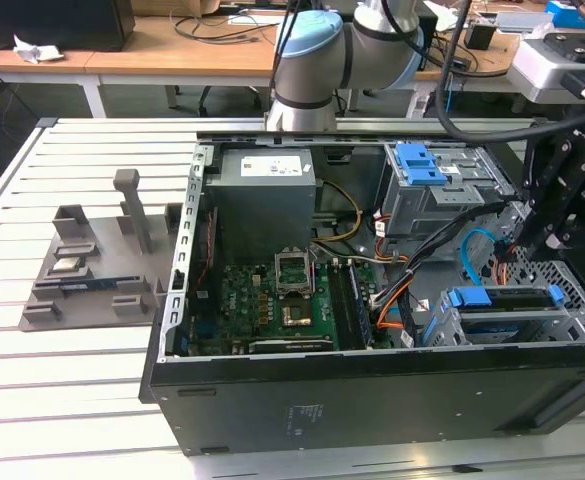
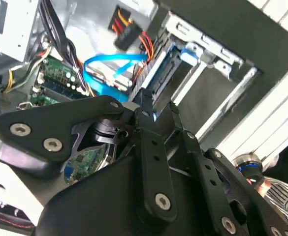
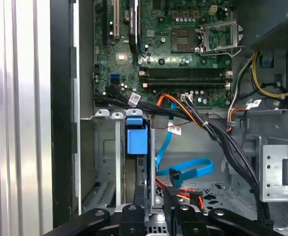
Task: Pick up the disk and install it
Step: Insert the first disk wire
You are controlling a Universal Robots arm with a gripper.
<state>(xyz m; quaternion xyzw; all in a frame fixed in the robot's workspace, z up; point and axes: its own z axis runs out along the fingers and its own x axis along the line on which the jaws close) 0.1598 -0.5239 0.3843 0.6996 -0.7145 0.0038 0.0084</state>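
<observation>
We are looking at the disk (image 1: 507, 298) sitting edge-up in the drive cage (image 1: 572, 322) at the front corner of the open computer case (image 1: 372, 400), on the exterior view's right. Its blue carrier end is showing at the top of the slot in the first wrist view (image 3: 137, 140). The gripper (image 1: 520, 245) is hovering right over that cage, just beside the disk's far end, and in the first wrist view (image 3: 153, 212) the drive's dark edge is running down toward it. We cannot tell whether it is clamped on the disk or let go. We are judging the work to be in its installing step: the disk is already within the cage rails rather than out on the table. The looped blue cable (image 1: 469, 250) and the orange-and-black wire bundle (image 3: 183, 105) are lying close alongside the slot, so any further move is calling for a straight line along the rails, with nothing snagging those leads.
</observation>
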